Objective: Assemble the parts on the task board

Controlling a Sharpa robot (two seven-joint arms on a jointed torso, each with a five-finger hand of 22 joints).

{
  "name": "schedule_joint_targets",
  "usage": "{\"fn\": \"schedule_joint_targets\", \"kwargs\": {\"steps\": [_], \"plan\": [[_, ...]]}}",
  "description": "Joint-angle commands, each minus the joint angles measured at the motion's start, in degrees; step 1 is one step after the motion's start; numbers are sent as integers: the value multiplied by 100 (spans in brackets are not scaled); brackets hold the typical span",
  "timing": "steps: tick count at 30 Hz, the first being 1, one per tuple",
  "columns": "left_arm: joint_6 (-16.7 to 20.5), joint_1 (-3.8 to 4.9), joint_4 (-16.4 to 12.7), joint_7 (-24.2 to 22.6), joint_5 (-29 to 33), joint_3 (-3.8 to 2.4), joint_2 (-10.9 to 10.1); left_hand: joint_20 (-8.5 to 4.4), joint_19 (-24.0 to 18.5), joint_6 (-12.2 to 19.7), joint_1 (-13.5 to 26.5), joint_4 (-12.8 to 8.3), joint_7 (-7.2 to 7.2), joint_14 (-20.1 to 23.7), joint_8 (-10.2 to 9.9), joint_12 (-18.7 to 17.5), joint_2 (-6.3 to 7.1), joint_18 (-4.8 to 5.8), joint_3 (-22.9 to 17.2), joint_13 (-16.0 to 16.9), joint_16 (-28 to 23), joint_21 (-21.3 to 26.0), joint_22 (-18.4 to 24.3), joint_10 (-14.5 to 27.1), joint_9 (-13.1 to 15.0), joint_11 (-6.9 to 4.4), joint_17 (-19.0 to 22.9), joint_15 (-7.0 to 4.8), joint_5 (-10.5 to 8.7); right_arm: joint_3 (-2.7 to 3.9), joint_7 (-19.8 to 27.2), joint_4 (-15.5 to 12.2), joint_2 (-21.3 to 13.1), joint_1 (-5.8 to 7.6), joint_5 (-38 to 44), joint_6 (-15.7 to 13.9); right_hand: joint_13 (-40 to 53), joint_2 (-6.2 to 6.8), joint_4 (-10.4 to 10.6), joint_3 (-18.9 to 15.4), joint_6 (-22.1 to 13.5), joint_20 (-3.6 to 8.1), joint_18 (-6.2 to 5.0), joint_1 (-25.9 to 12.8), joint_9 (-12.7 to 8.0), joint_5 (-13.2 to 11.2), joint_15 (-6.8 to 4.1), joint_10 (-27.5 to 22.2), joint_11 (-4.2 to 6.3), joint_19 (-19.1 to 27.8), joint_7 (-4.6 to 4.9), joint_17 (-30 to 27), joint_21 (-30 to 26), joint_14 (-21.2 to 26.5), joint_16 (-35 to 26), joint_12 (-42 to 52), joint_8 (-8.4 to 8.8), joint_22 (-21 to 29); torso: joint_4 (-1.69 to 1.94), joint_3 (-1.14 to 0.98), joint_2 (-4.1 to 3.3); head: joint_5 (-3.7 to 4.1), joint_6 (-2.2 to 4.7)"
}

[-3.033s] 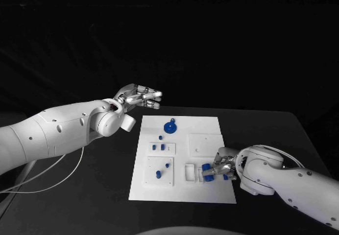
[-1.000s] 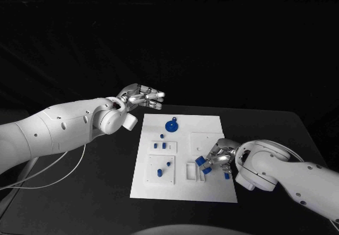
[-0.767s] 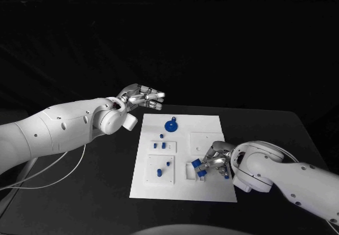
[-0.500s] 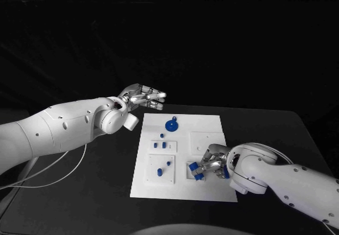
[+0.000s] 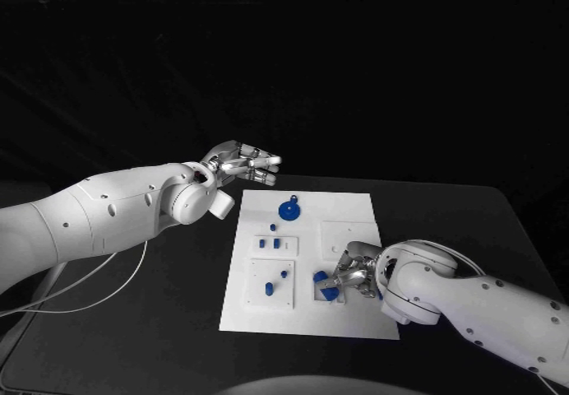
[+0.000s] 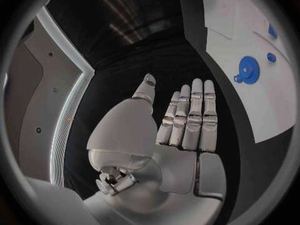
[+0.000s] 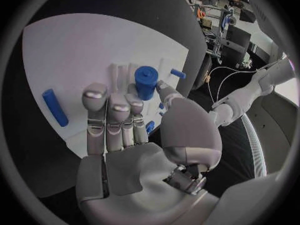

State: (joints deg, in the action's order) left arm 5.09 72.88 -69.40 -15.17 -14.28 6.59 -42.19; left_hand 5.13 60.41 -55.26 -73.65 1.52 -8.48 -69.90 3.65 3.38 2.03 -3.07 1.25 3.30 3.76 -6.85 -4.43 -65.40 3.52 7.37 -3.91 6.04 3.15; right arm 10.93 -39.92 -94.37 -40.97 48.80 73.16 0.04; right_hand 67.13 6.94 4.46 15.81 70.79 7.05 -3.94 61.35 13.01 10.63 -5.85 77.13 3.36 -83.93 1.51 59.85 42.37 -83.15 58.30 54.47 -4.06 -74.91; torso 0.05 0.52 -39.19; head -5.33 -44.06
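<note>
White glossy arm shells with small dark screw holes, rounded wrist housings; silver segmented left hand [image 5: 243,164] and right hand [image 5: 356,275]; thin white cable [image 5: 95,288] lower left of frame.

1. Flat white rectangular task board [image 5: 356,321] lies in the middle of the black table, with raised square plates on it;
2. round blue gear-like disc [image 5: 287,213] lies flat near the board's far end;
3. blue cylindrical peg [image 7: 145,82] is held tilted over a slotted frame at the right hand's fingertips;
4. small blue rod [image 7: 55,107] lies flat on the board, apart from the peg;
5. small blue pieces [image 5: 271,287] sit on the left plates.
</note>
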Motion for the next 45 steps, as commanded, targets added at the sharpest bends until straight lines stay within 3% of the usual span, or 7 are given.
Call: {"fn": "schedule_joint_targets", "kwargs": {"steps": [1, 11, 14, 19, 22, 25, 45], "plan": [[-103, 4, -12, 4, -21, -3, 15, 16, -37, 40, -11, 36, -15, 39, -12, 3, 53, 50, -10, 8, -21, -15, -3, 46, -3, -13, 5, 7, -35, -12, -211, 31, 27, -12, 163, 99, 0, 44, 154, 28, 23, 12, 89, -88, 17, -109, -2, 4, -47, -311, 16, 7, 22, -18, 22, -28, 41, -493, 1, 0, 0, -4, -1], [-114, 5, -14, 34, -37, -2, 9, 18, -39, 38, -8, 54, -15, 39, -11, 3, 57, 49, -21, 8, -20, -17, -3, 49, -2, -13, 4, 7, -35, -21, -210, 58, 55, -12, 171, 213, 12, 123, 456, 223, 29, 3, 90, -261, 65, -517, 7, 11, -55, -309, 25, 55, 67, -20, 64, -17, 41, -502, 0, 1, -1, -4, -13], [-117, 5, -13, 42, -42, -2, 9, 18, -43, 36, -9, 72, -14, 42, -11, 3, 69, 49, -30, 8, -20, -19, -4, 52, -2, -12, 4, 8, -35, -24, -206, 44, 55, -12, 141, 251, 10, 288, 680, 191, 34, 7, 92, -393, 70, -778, 3, 15, -55, -308, 21, 63, 70, -19, 66, -21, 38, -502, -1, 2, 0, -4, -16], [-118, 5, -9, 54, -57, -1, 6, 18, -43, 36, -9, 72, -14, 42, -11, 3, 69, 49, -30, 8, -20, -19, -4, 52, -2, -12, 4, 8, -35, -26, -195, -27, 33, -13, 64, 277, 24, 230, 1183, -1032, 9, 25, 112, -346, 48, -785, -3, 30, -51, -309, 21, 102, 92, -21, 76, -33, 37, -508, 2, -2, 2, -6, -15], [-119, 5, -5, 60, -60, -1, 1, 18, -43, 36, -9, 72, -14, 42, -11, 3, 69, 49, -30, 8, -20, -19, -4, 52, -2, -12, 4, 8, -35, -26, -193, -76, 1, -13, 44, 284, 39, -124, 1011, -1784, 8, 27, 116, -326, 41, -773, -4, 39, -51, -310, 20, 127, 104, -23, 72, -43, 37, -509, 1, -4, 1, -10, -13], [-127, 5, -5, 70, -64, -1, -3, 18, -43, 36, -9, 72, -14, 42, -11, 3, 69, 49, -30, 8, -20, -19, -4, 52, -2, -12, 4, 8, -35, -27, -193, -126, -42, -14, 34, 290, 50, -274, 872, -2059, 7, 23, 116, -347, 36, -777, -8, 41, -53, -311, 22, 141, 113, -29, 63, -55, 46, -510, -3, -2, 0, -14, -13], [-116, 5, 28, 106, -98, 3, -10, 18, -43, 27, -19, 86, -17, 39, -10, 3, 74, 48, -41, 8, -18, -24, -5, 47, -2, -13, 3, 7, -35, -20, -159, -412, -269, -14, -74, 374, 74, -624, 503, -2134, 26, -12, 99, -357, 105, -742, 23, 58, -61, -308, 21, 177, 169, -44, 96, -15, 39, -520, -5, 0, 1, -13, -25]]}}
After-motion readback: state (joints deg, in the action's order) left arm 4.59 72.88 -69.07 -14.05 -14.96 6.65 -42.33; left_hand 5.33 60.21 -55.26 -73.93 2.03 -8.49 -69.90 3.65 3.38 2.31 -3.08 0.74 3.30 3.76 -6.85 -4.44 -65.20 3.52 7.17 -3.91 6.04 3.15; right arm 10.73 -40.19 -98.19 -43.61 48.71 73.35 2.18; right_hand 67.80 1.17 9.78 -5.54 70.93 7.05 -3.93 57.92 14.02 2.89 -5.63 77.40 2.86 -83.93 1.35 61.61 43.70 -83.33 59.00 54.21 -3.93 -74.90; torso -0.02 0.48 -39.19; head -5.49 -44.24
